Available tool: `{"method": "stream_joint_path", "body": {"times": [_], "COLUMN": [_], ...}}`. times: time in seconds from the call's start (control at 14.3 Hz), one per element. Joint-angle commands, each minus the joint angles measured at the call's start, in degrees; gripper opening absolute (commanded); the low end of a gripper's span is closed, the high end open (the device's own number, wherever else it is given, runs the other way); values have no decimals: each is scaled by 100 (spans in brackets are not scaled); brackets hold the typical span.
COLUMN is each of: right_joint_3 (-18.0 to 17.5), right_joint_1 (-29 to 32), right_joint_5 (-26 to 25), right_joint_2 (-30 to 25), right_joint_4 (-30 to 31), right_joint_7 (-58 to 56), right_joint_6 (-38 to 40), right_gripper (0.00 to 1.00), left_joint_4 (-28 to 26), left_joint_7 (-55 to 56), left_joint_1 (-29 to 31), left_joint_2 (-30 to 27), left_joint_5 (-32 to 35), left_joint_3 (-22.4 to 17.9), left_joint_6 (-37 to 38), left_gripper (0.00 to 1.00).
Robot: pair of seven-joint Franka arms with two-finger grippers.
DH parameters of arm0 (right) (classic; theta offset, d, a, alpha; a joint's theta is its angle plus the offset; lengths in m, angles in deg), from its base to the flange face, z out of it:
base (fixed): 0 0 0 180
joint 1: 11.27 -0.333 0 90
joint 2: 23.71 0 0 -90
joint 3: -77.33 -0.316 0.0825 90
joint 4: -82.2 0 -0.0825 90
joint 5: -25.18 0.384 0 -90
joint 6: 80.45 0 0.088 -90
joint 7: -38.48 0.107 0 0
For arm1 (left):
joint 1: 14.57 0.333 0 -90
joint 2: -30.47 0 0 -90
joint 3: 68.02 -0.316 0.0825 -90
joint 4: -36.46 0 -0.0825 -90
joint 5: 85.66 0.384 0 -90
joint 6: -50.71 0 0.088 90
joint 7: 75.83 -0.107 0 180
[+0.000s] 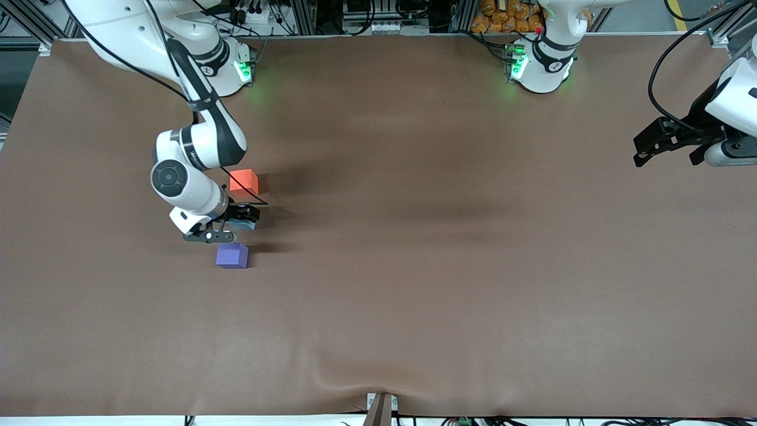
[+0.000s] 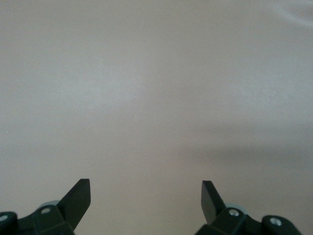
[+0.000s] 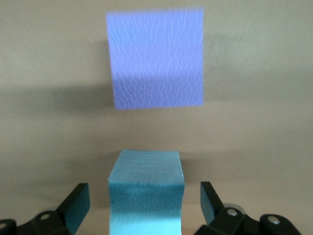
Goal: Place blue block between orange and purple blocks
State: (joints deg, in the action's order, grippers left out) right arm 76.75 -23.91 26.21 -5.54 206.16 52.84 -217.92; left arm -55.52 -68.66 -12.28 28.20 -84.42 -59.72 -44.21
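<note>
A brown cloth covered the tabletop (image 1: pixel 449 284), wrinkled at the edge nearest the front camera. Aluminium framing (image 1: pixel 307 15), cables and orange bags (image 1: pixel 505 21) stood along the edge by the bases.

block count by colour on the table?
Bright orange-red matte cube: 1
Light sky-blue matte cube: 1, between the open fingers of the right end effector
Violet-purple matte cube: 1
Total: 3 blocks
</note>
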Motion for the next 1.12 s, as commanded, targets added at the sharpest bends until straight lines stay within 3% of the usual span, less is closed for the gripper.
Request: {"method": "stream_joint_path", "body": {"times": [0.0,0.21,0.63,0.91,1.05], "right_joint_3": [-57,-57,57,57,75], "right_joint_1": [236,464,1219,1361,1361], "right_joint_5": [-33,-7,37,46,46], "right_joint_2": [-515,-831,-1711,-1702,-1702], "right_joint_4": [-423,-838,-1066,-2470,-2876], "right_joint_7": [-3,-64,-1617,-1840,-1840], "right_joint_6": [807,1328,2318,4058,4508], "right_gripper": [100,100,100,100,100], "left_joint_4": [-110,-57,-48,-83,-92], "left_joint_7": [-66,-66,-58,-49,-49], "left_joint_1": [87,96,69,61,61], "left_joint_2": [-133,-124,-107,-115,-124], "left_joint_5": [69,87,113,87,87], "left_joint_3": [66,57,66,75,75], "left_joint_6": [-71,-71,-88,-62,-27], "left_gripper": [100,100,100,100,100]}}
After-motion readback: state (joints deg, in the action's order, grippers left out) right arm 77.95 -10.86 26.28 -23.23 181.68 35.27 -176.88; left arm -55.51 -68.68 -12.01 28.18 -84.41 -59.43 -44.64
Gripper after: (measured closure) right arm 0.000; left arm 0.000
